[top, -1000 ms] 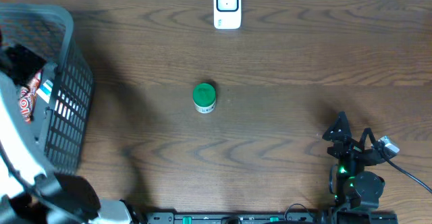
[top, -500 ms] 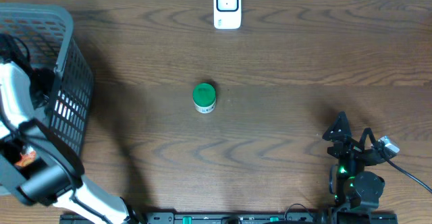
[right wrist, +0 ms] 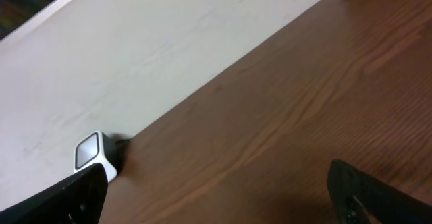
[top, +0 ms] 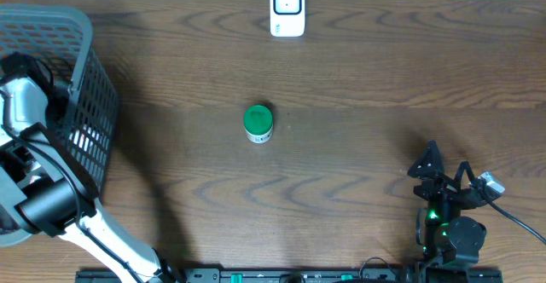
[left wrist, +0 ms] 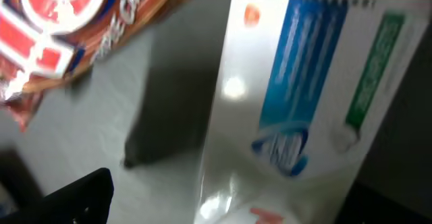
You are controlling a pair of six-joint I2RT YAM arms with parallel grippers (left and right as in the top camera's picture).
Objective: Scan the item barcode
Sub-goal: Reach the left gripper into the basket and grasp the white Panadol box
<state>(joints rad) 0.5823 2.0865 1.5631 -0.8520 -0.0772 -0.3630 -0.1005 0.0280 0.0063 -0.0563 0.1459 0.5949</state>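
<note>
One change of note over the last second: the left arm has dropped down into the basket (top: 85, 29) and now covers the goods that earlier showed from above.

Item: a white box (left wrist: 304, 116) with blue and green print lies inside the basket, on its grey floor. It fills the left wrist view, close under the camera. I judge this box to be the thing to scan, though that is not certain. A red and orange snack packet (left wrist: 61, 21) lies just beside it, toward the upper left of that view.

Left gripper (top: 21, 66): spread wide and holding nothing. One dark finger (left wrist: 77, 197) shows at the lower left, clear of the box. Whether the other finger touches anything cannot be told.

Meaning for the task: the arm has closed in on the box, but no grip has been made. The pick is not done, and neither is the scan.

Unchanged since a second ago:
- A green-lidded jar (top: 258, 123) stands alone in the middle of the table (top: 358, 87), well apart from both arms.
- The white scanner (top: 287, 8) sits at the far edge, well apart from the basket.
- The right gripper (top: 445, 168) is parked at the near right corner, spread wide and empty.
</note>
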